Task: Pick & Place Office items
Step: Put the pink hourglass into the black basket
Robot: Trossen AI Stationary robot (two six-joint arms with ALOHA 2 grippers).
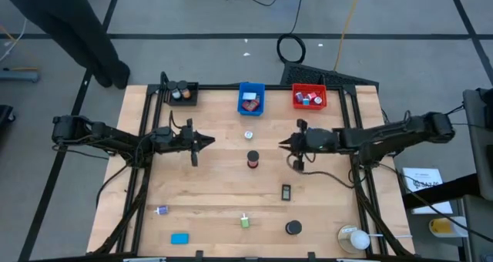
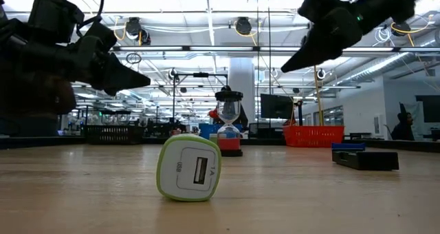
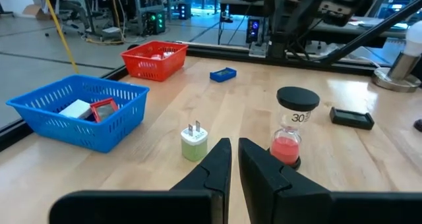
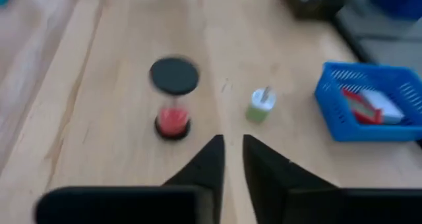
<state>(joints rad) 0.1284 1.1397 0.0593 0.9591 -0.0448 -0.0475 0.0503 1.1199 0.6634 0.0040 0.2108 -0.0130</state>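
Observation:
Small office items lie scattered on the wooden table: a white-green plug [image 1: 248,135], a red sand timer [image 1: 253,159] standing on its base, a black block [image 1: 286,191], a green-white charger [image 1: 244,221], a black disc [image 1: 293,228], a blue piece [image 1: 179,238] and a purple piece [image 1: 162,210]. My left gripper [image 1: 209,142] hovers shut left of the plug [image 3: 194,142], holding nothing. My right gripper [image 1: 283,144] hovers above the table right of the timer [image 4: 173,99], its fingers close together and empty.
Along the far edge stand a black bin [image 1: 182,93], a blue bin [image 1: 251,98] holding a white and a red piece, and a red bin [image 1: 309,97] with small pieces. A roundish white object on a silvery metal base sits at the near right corner.

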